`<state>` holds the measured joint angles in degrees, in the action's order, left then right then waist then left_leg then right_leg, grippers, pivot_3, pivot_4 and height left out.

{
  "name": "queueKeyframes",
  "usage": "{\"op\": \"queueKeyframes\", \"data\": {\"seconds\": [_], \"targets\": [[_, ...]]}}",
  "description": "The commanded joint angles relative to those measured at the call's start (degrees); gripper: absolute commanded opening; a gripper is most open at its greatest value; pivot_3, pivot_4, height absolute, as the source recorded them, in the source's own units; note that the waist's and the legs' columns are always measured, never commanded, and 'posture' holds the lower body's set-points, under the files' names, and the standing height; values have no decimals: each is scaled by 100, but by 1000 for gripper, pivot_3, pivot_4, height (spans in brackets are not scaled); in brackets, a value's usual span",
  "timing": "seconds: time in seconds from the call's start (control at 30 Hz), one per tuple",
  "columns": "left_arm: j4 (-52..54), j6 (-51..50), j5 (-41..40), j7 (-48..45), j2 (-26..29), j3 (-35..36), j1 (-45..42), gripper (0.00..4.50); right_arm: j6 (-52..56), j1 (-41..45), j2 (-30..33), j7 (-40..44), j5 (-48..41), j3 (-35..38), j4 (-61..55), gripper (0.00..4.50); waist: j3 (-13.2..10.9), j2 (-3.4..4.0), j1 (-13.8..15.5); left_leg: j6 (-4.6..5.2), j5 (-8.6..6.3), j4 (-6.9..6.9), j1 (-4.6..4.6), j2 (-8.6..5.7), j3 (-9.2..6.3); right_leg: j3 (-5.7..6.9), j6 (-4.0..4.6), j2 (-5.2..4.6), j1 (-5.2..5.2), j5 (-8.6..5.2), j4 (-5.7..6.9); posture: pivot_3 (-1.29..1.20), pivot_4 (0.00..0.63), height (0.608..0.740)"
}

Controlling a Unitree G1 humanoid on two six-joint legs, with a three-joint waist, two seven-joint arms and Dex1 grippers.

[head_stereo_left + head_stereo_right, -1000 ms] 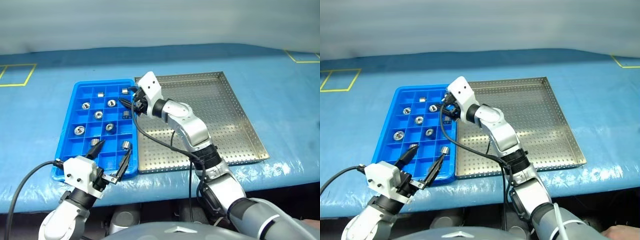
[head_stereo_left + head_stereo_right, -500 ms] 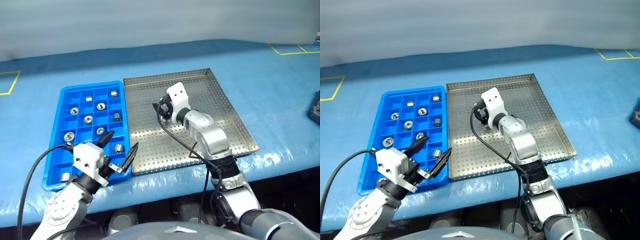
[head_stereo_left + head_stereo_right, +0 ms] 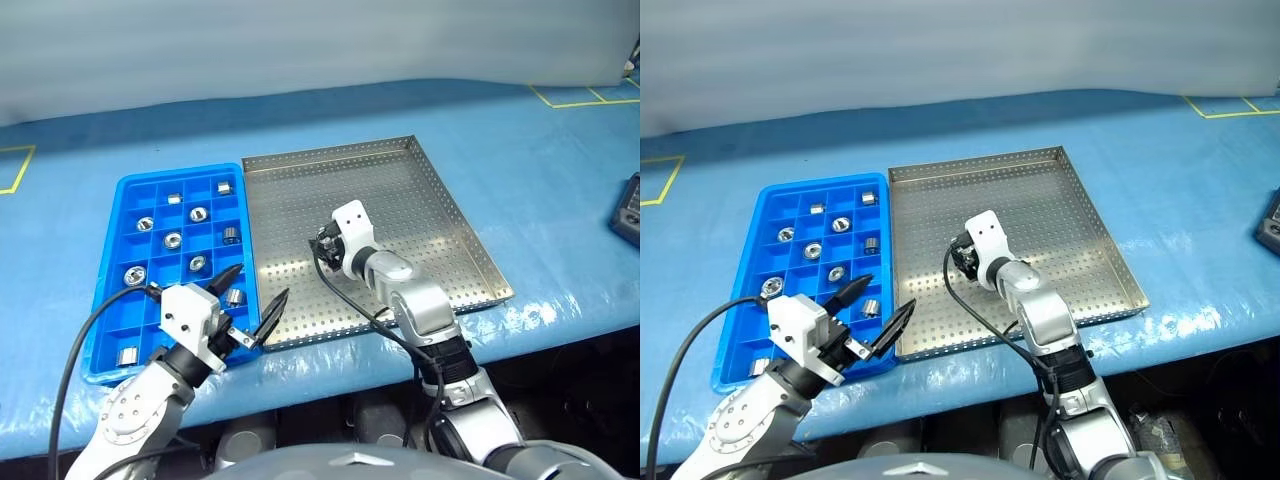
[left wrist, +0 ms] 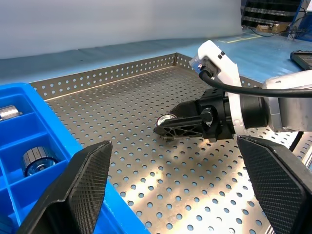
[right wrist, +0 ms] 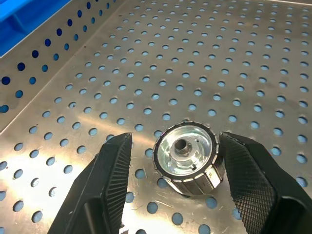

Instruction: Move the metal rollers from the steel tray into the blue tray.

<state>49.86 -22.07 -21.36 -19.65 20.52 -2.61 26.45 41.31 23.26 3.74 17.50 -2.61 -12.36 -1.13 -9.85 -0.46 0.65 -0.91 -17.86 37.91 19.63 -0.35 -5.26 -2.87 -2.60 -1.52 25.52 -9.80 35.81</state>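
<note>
Lowered from the blue tray (image 3: 106,300) since earlier, right gripper (image 5: 173,161) jaws straddle a roller (image 5: 187,158), ungripped; left gripper (image 3: 252,296) wide open.

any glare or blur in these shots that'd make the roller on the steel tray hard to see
Right wrist view: the roller is sharp between the right gripper fingers, with bright reflections on the steel tray beside it. Left wrist view: warm glare patches on the tray, the near left gripper fingers soft. Eye views: even light, the roller hidden behind the gripper.
</note>
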Motion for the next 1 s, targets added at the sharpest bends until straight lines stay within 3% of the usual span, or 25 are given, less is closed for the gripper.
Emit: {"op": "queueKeyframes", "data": {"seconds": [0.03,0.13,0.33,0.63,0.77,1.0], "targets": [[52,50,-32,-9,-5,-15,-6,4500,-228,39,-74,44,-23,-55,282,3011,1,-1,1,0,0,0,-1,0,0,0,0,0,-1,0,-1,182,150,740],[47,74,-6,11,-32,-36,32,4500,-407,132,-108,-39,96,-128,602,3011,2,-2,-4,0,0,0,-2,0,2,-1,0,0,-1,0,-1,195,150,740],[64,169,60,89,-107,-23,161,4500,-600,258,-160,-50,141,-101,809,1683,2,-2,15,0,0,1,-5,0,2,-2,0,0,-3,1,3,219,150,740],[142,580,332,385,-361,227,575,4500,-740,670,-259,292,-28,-165,379,1684,1,-2,54,0,0,0,-2,0,1,-1,0,0,0,1,2,273,150,740],[232,919,637,718,-648,397,840,4500,-917,988,-287,965,-267,-482,-6,1684,1,-3,107,0,0,0,-1,0,-4,1,0,1,1,1,3,349,150,740],[406,1765,1048,920,-1109,269,2039,4500,-1029,1273,-572,1779,-517,-1153,10,1684,0,-6,394,1,-1,-9,3,-1,-11,5,7,-1,2,-5,-2,454,150,740]]}}
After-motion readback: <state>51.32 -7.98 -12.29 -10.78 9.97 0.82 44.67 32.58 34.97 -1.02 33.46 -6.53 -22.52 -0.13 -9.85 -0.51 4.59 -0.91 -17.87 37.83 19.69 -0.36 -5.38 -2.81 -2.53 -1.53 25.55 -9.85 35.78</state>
